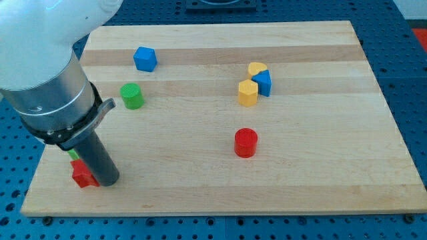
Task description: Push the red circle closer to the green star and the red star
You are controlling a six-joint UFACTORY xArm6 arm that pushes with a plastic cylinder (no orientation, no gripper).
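Note:
The red circle [245, 143] stands on the wooden board, right of centre toward the view's bottom. The red star [82, 175] lies near the board's bottom left corner. The green star [73, 155] is just above it, mostly hidden behind the rod. My tip [108, 181] rests on the board right beside the red star, on its right side, far to the left of the red circle.
A green cylinder [132, 96] and a blue cube [145, 59] sit at the upper left. A yellow hexagon [247, 93], a yellow heart [257, 69] and a blue block [263, 83] cluster at the upper right. The arm's grey body [50, 100] covers the board's left edge.

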